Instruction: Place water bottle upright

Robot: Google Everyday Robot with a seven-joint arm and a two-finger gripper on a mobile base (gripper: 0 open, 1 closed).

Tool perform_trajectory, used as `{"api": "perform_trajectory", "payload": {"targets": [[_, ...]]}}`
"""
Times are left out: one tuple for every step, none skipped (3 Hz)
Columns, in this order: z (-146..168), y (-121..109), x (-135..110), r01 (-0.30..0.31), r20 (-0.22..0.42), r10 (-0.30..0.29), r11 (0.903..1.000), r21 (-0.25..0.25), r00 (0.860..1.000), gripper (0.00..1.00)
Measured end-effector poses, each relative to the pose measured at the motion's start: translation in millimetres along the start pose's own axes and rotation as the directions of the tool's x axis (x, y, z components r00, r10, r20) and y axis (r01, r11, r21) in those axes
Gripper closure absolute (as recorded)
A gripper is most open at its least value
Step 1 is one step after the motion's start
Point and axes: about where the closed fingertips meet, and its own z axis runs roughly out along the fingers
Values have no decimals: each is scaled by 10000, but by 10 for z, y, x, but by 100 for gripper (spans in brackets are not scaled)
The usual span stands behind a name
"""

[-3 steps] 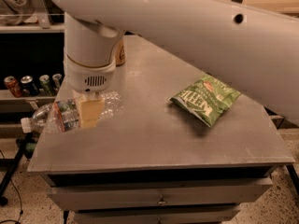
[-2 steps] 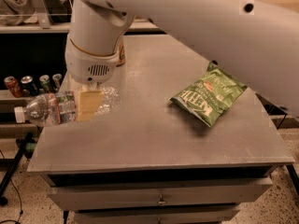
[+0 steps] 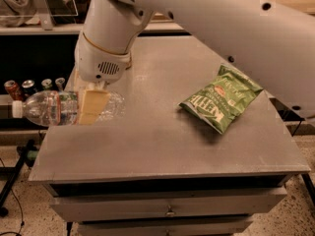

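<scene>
gripper: gripper (image 3: 91, 113) is at the left edge of the tabletop (image 3: 157, 136), about midway along it, with the wrist above it.
fingers: closed across the water bottle (image 3: 45, 109) at mid-body. One tan finger (image 3: 93, 104) shows in front; the other is hidden behind the bottle.
bottle place: in the grasp at the left edge, cap end hanging out past it. Can't tell if the base end touches the tabletop.
long axis: roughly horizontal, parallel to the front edge.
points: white cap (image 3: 17, 109) points out beyond the left edge; base points inward.
step: turning it vertical, which looks just begun.
how: bring it inward over bare tabletop, well apart from the chip bag (image 3: 221, 98). Roll the wrist so the cap goes up, lower until the base sits flat, then release. Thin ribbed plastic may slip.
</scene>
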Motion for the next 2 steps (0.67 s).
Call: {"api": "perform_trajectory", "payload": {"targets": [[10, -42, 24, -525, 116, 523, 9984, 223, 9986, 100], [-67, -132, 107, -1666, 515, 1620, 9806, 1034, 9854, 100]]}}
